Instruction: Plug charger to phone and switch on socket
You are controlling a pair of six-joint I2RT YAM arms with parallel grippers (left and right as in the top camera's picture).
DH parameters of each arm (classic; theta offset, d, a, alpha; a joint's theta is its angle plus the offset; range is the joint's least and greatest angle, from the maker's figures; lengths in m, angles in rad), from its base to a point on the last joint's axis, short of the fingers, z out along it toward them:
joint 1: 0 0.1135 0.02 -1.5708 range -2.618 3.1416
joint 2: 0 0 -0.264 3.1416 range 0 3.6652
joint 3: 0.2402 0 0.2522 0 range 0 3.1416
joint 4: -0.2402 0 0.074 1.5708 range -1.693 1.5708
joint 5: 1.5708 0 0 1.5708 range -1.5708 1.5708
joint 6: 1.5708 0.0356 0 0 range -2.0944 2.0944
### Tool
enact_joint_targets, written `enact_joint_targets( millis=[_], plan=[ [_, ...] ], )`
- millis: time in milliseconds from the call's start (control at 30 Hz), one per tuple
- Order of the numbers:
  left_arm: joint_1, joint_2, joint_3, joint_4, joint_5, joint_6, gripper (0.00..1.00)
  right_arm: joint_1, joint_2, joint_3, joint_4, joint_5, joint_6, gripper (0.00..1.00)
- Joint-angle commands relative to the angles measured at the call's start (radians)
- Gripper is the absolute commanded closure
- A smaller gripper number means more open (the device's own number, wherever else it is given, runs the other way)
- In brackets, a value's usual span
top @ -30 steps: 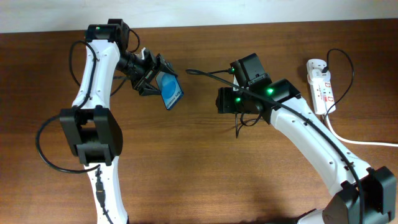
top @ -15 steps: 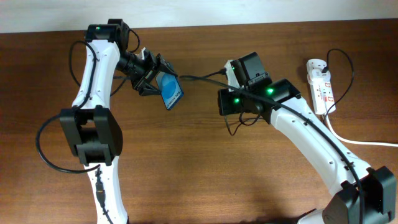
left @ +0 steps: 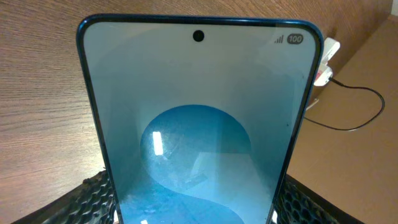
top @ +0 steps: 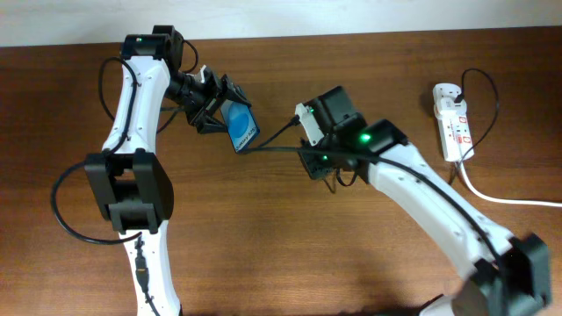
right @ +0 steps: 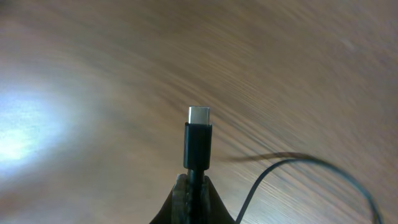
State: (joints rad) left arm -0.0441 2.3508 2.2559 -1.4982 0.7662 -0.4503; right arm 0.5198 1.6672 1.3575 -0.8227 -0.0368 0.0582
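**Overhead.** The left gripper is holding the phone clear of the table. The phone is tilted, and its blue screen is facing up and to the right. The right arm is reaching in from the right, and its wrist is sitting just beside the phone. A black loop of the arm's own cable is stretching from that wrist to near the phone's lower corner. The plug tip cannot be picked out from here. The socket is lying at the table's right side, well apart from the phone. Its white cord is trailing off to the right. The switch position is too small to read.

**Left wrist.** The phone is filling the frame, screen lit, with a blue circle at its centre. Black ribbed pads are pressing on both of its side edges, so the jaws are clamping it. The socket is peeking out past the phone's upper right corner.

**Right wrist.** The right gripper is pinching the charger just behind its plug. The jaws are set narrow around it. The metal tip is pointing straight out over blurred wood. The cable is curling away at lower right. The phone is not showing in this view.
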Motion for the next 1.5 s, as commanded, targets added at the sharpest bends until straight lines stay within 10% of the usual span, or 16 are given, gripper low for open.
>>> enact_joint_targets(
  millis=[0, 200, 300, 533, 1167, 1467],
  plan=[
    [-0.002, -0.001, 0.022, 0.002, 0.018, 0.003, 1.00, 0.002, 0.134, -0.028, -0.003, 0.251, 0.118, 0.96],
    [-0.002, -0.001, 0.022, 0.002, 0.019, 0.002, 1.00, -0.072, 0.256, -0.028, 0.030, 0.269, 0.176, 0.92],
    [-0.002, -0.001, 0.022, 0.002, 0.019, 0.002, 1.00, -0.100, 0.269, -0.028, 0.029, 0.251, 0.186, 0.51],
    [-0.002, -0.001, 0.022, 0.002, 0.019, 0.002, 1.00, -0.251, 0.269, -0.025, 0.134, -0.071, 0.182, 0.45],
    [-0.002, -0.001, 0.022, 0.001, 0.019, 0.002, 1.00, -0.352, 0.280, -0.026, 0.328, -0.622, 0.195, 0.55],
    [-0.002, -0.001, 0.022, 0.002, 0.019, 0.002, 1.00, -0.336, 0.454, -0.026, 0.494, -0.546, 0.399, 0.59]
  ],
)
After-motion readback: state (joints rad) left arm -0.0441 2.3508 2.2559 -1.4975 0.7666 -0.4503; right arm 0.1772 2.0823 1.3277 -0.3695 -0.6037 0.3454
